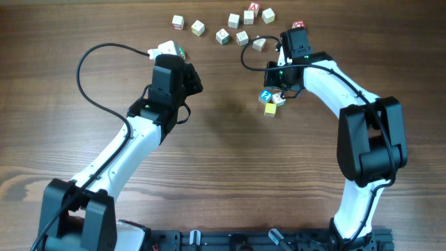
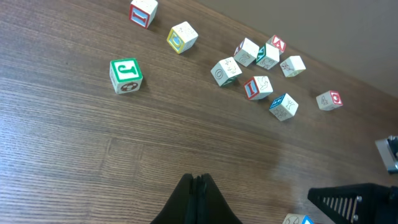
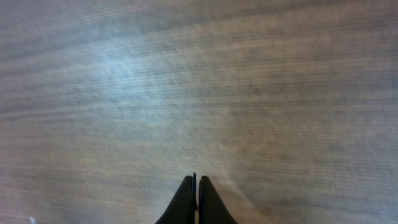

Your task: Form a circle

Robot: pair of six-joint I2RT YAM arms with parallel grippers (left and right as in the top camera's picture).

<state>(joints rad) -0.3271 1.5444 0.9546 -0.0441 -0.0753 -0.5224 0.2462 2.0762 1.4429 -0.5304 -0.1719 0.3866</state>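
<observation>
Three tiny wooden cubes huddle right of centre: a blue-faced one (image 1: 265,96), a cream one (image 1: 279,100) and a yellow one (image 1: 270,109). They are a clump, not a circle. My right gripper (image 1: 278,88) is shut just above them, and its wrist view shows the gripper (image 3: 196,179) empty over bare wood. My left gripper (image 1: 194,81) is shut and empty left of centre. In the left wrist view the gripper (image 2: 198,178) points toward the far cubes, and the blue-faced cube (image 2: 300,219) peeks in at the bottom edge.
Several more cubes lie in a loose band along the far edge, from a red-faced one (image 1: 178,22) to one behind the right wrist (image 1: 298,26). A green J cube (image 2: 126,76) sits apart near the left wrist. The right arm (image 2: 354,199) shows at lower right.
</observation>
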